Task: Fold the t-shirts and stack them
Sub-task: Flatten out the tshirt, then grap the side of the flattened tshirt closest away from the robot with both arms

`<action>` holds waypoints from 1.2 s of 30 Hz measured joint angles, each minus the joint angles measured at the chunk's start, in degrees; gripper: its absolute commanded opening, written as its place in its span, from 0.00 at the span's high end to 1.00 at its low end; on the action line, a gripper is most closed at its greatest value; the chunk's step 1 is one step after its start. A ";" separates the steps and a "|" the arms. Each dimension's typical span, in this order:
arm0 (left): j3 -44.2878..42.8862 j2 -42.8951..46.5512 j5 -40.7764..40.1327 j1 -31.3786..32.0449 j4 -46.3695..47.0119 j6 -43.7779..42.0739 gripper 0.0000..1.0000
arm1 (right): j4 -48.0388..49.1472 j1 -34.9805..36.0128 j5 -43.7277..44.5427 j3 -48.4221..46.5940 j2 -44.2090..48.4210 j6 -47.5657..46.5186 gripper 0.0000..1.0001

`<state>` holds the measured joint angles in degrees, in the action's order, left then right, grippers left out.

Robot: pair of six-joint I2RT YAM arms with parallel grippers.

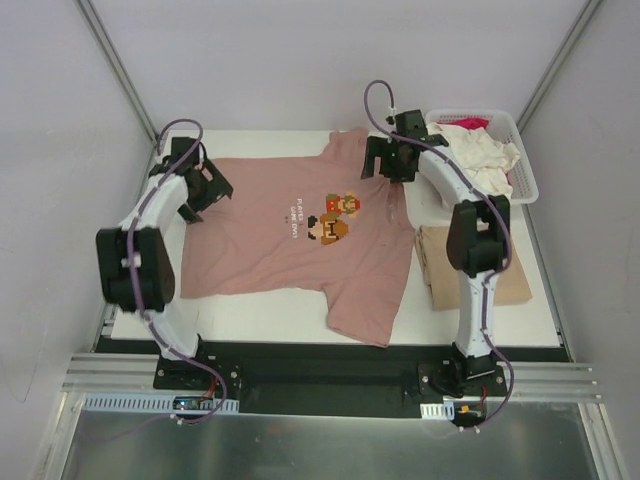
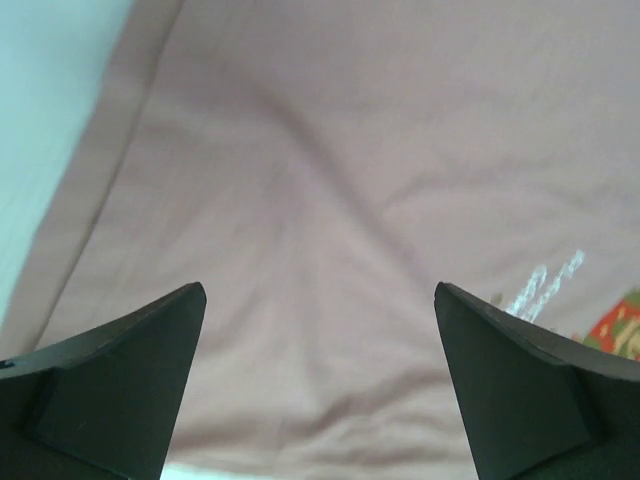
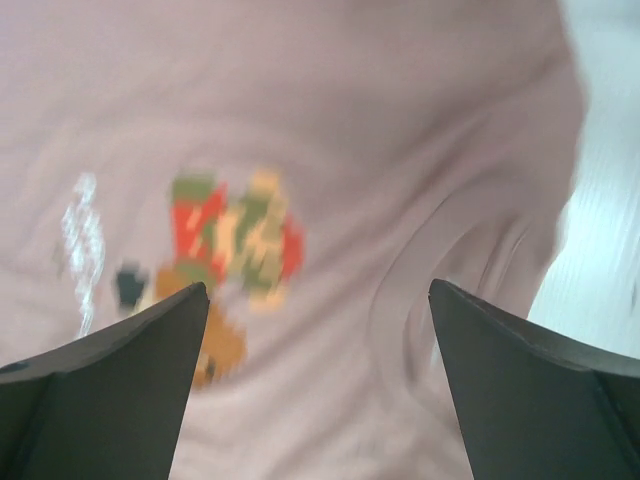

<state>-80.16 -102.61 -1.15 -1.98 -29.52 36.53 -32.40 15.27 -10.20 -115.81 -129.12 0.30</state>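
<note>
Pink tee (image 1: 280, 250) lies flat, print up, on tabletop (image 1: 250, 315) btwn arms. Left gripper (image 1: 205, 190) & right gripper (image 1: 385, 160) both wide, empty, over opposite ends. Likely 1st fold; next needs 2 edge pinches, lifted together.

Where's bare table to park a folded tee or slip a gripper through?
Bare: the near strip of table between the pink t-shirt hem and the front edge; a thin strip behind its far edge, left of the collar. Crowded: right side, where the basket, tan cardboard and right arm sit close together.
</note>
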 measured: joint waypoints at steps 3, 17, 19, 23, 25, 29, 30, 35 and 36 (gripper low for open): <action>12.74 16.90 -3.93 0.00 -0.79 1.01 0.01 | 5.88 4.00 2.86 19.47 17.84 -0.74 0.03; 49.20 52.46 -16.20 -1.51 -10.16 14.62 0.23 | 15.02 21.90 22.27 67.04 57.29 2.54 0.03; 49.20 50.58 -17.38 -1.97 -9.31 15.56 0.32 | 15.30 22.62 23.32 67.19 57.37 2.54 0.03; 49.18 43.78 -17.81 -3.39 -6.49 16.02 0.41 | 16.09 23.69 24.00 67.19 57.83 2.34 0.03; 49.18 40.50 -17.79 -3.39 -4.98 16.02 0.44 | 16.11 24.00 24.11 67.19 57.81 2.19 0.03; 48.94 35.80 -17.66 -3.78 -2.86 15.93 0.48 | 15.98 24.22 24.06 67.19 57.72 2.19 0.03; 48.74 35.26 -17.64 -4.07 -1.88 15.93 0.49 | 15.91 24.41 24.06 67.19 57.68 2.19 0.03; 47.91 33.53 -17.09 -5.27 -0.35 15.26 0.57 | 15.26 26.69 23.78 67.19 57.59 2.19 0.03; 47.80 33.27 -16.90 -5.31 -0.13 15.04 0.58 | 15.06 27.54 23.65 67.19 57.59 2.19 0.03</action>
<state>-32.36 -69.34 -18.04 -7.29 -29.65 51.57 -17.34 42.81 13.45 -48.62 -71.53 2.48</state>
